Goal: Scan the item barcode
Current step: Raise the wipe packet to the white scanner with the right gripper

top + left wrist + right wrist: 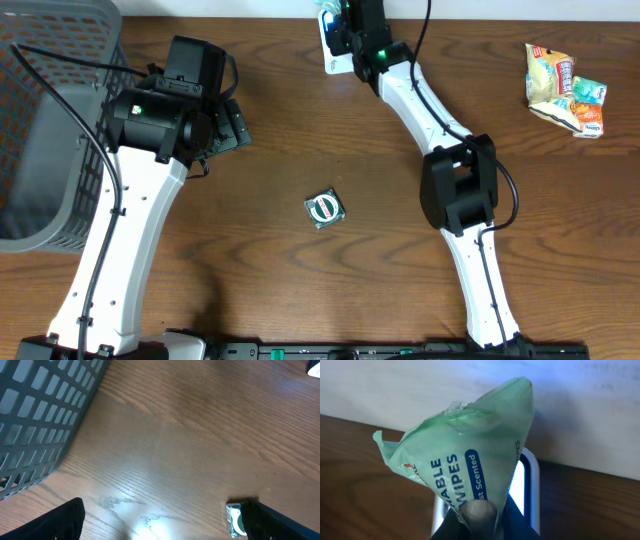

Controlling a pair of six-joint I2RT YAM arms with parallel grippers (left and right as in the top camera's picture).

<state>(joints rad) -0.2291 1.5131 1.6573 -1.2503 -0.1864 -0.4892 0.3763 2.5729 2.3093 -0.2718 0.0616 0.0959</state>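
A pale green wipes packet (465,445) with blue lettering is pinched at its lower edge by my right gripper (477,517), which is shut on it. The packet hangs just in front of a white scanner (526,485) whose window glows blue. In the overhead view the right gripper (345,22) and packet (328,14) are at the table's far edge, over the scanner (335,58). My left gripper (165,525) is open and empty above bare wood. In the overhead view the left gripper (232,125) is at the left, beside the basket.
A grey mesh basket (50,120) fills the far left corner and shows in the left wrist view (40,410). A small green and white packet (324,208) lies mid-table, seen by the left gripper's right finger (234,520) in the left wrist view. Snack packets (565,90) lie at the far right.
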